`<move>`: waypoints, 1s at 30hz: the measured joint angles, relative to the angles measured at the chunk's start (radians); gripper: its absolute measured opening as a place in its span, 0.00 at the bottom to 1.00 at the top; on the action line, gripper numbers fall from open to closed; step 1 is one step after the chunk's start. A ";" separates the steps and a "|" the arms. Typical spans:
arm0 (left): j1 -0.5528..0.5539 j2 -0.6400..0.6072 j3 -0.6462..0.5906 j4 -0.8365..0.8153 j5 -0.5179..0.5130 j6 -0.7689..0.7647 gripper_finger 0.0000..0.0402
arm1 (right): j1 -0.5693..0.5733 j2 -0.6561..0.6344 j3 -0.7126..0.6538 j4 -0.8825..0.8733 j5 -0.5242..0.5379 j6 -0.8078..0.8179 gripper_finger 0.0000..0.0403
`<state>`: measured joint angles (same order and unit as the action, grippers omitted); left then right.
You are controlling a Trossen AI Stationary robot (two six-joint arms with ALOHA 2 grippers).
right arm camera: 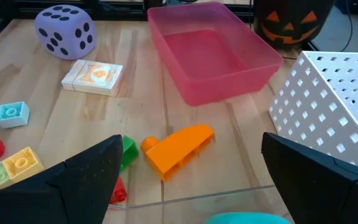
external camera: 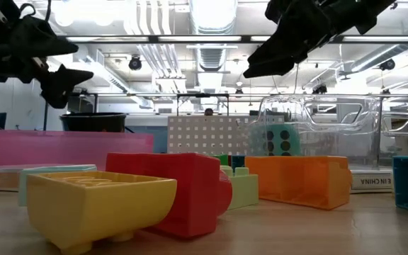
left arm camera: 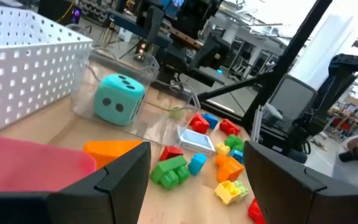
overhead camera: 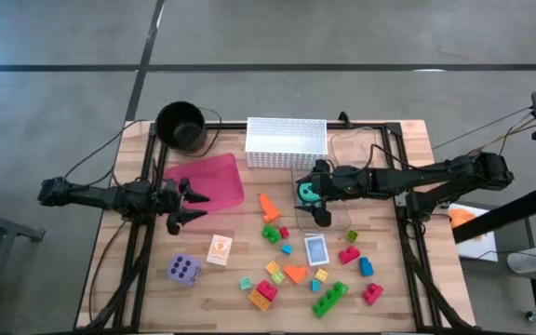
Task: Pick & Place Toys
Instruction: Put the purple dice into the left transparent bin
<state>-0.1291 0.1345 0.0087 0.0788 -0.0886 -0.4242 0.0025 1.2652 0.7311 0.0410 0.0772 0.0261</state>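
A teal die [overhead camera: 305, 193] sits inside a clear plastic container [overhead camera: 335, 200] in front of the white basket; it also shows in the left wrist view [left arm camera: 118, 99] and the low view [external camera: 278, 138]. My right gripper [overhead camera: 316, 194] hangs open above it, its fingers spread wide, touching nothing. My left gripper [overhead camera: 195, 207] is open and empty over the near edge of the pink tray [overhead camera: 210, 180]. A purple die [overhead camera: 183, 270], two cards [overhead camera: 220, 248] [overhead camera: 315, 249], an orange block [right arm camera: 176, 149] and several small bright blocks [overhead camera: 287, 274] lie on the table.
A white perforated basket [overhead camera: 287, 141] stands at the far middle, a black bucket [overhead camera: 180, 126] at the far left. The blocks crowd the near middle of the table; a yellow block [external camera: 94, 205] and a red one [external camera: 183, 188] lie close to the low camera.
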 joint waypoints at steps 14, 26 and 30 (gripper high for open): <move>0.000 0.000 -0.003 -0.020 0.001 0.044 0.65 | 0.000 0.000 0.000 0.000 0.000 0.000 0.94; 0.002 0.001 -0.003 -0.031 -0.004 0.033 0.65 | 0.000 0.000 0.000 0.001 0.000 -0.003 0.94; 0.002 0.000 -0.003 -0.005 -0.025 0.080 0.65 | 0.000 0.000 0.000 0.001 0.000 -0.003 0.94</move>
<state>-0.1276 0.1345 0.0057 0.0741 -0.1135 -0.3439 0.0025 1.2655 0.7311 0.0418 0.0776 0.0231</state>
